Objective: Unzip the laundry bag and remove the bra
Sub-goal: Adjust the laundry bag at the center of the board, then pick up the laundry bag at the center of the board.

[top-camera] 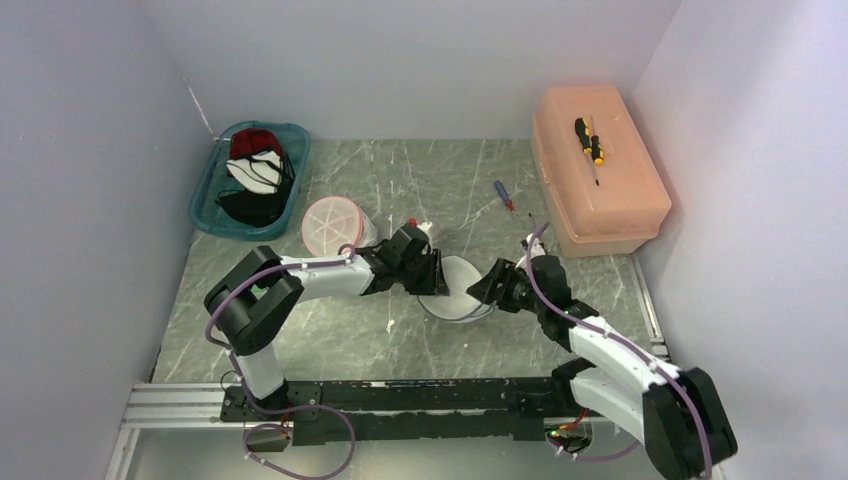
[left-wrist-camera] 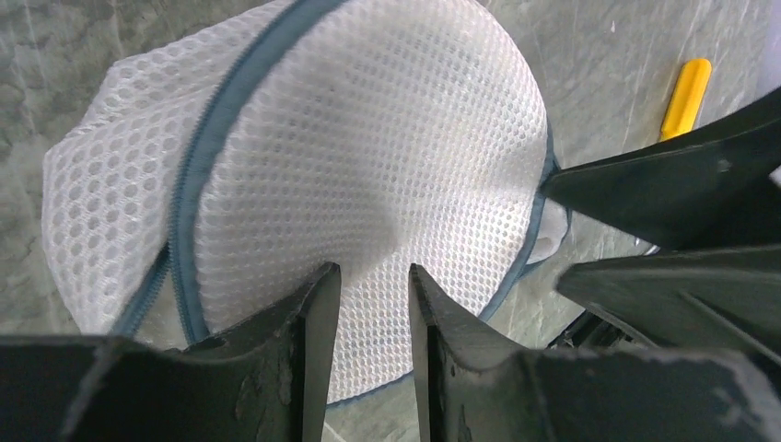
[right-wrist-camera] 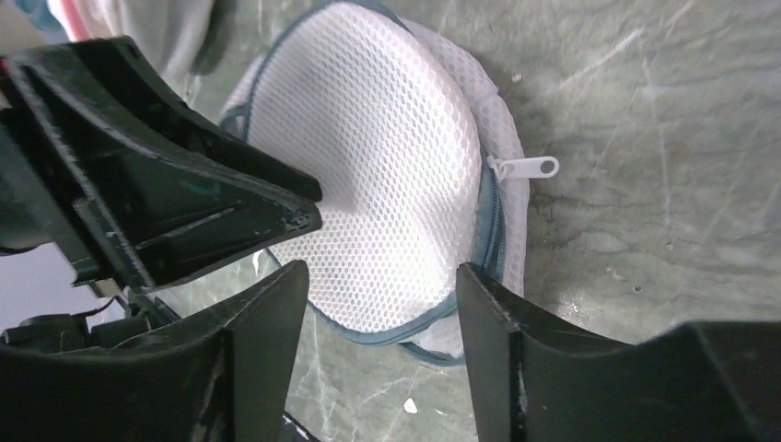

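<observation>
Two claws crowd the round white mesh laundry bag (top-camera: 458, 298) with blue-grey zipper trim, out on the counter (top-camera: 330, 340). Left claw (left-wrist-camera: 373, 272), fingers narrowly parted, presses into the bag's dome; pinching or not, can't tell. Right claw (right-wrist-camera: 382, 272) gapes empty over the bag's edge. White zipper pull (right-wrist-camera: 525, 168) pokes from the bag's rim just beside it, so the right arm's nearer.

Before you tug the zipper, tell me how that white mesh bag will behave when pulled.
The mesh bag puckers where the left tool meets it, so probably soft and floppy. It holds a domed shape, perhaps from padding or a frame inside. It looks light, so it will likely slide on the table unless pinned.
</observation>
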`<state>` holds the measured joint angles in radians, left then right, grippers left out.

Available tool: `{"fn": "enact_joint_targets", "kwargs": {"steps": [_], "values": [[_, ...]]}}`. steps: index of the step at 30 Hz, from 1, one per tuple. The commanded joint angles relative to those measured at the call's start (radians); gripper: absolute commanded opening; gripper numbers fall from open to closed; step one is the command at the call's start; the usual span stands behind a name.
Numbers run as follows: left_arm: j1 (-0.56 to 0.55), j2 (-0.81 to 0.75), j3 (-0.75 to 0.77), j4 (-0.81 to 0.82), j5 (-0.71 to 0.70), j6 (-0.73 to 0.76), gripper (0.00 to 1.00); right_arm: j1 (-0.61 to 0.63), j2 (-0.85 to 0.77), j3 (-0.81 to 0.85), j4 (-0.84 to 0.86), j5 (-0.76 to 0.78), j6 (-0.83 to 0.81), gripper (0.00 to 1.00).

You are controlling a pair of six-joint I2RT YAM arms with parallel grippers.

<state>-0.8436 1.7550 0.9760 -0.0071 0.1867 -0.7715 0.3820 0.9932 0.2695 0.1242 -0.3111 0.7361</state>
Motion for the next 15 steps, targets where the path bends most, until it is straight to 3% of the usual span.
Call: {"fn": "enact_joint_targets", "kwargs": {"steps": [1, 8, 15], "values": [[0.000, -0.045, -0.004, -0.028, -0.009, 0.013, 0.39, -0.004, -0.132, 0.094, -0.223, 0.086, -0.047, 0.67], [0.000, -0.070, -0.019, -0.022, -0.014, 0.015, 0.41, -0.023, -0.243, 0.107, -0.362, 0.156, -0.020, 0.74], [-0.003, -0.067, -0.019, -0.011, -0.005, 0.021, 0.41, -0.031, -0.091, 0.050, -0.155, -0.008, 0.085, 0.75]]}}
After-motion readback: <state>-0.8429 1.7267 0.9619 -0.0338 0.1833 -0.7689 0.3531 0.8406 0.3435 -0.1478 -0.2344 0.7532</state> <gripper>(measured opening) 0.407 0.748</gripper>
